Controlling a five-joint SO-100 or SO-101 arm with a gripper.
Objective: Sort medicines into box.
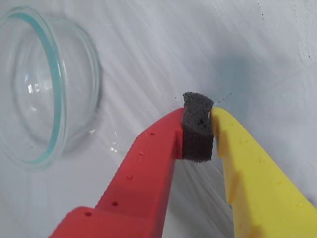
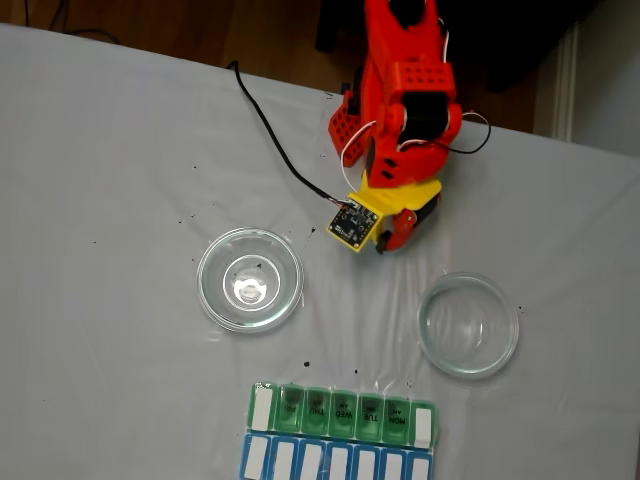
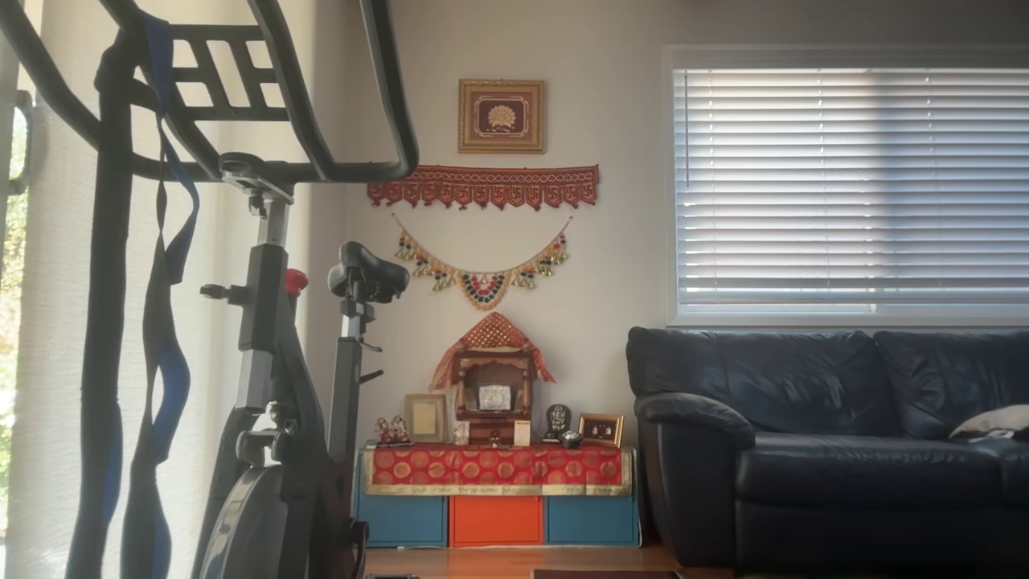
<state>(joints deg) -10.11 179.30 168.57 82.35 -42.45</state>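
Note:
My gripper has a red finger and a yellow finger. Their tips are pressed together on a dark foam pad, with no ball between them. In the fixed view the gripper hangs over bare cloth below the red arm, between the two glass dishes and a little behind them. The box, a white row with green weekday lids, lies at the front edge; its lids look down. The medicines are out of view.
Two clear round glass dishes stand on the white cloth, one left and one right; both look empty. A glass dish is left of the fingers. A blue-and-white organiser row lies in front of the box. A black cable runs behind.

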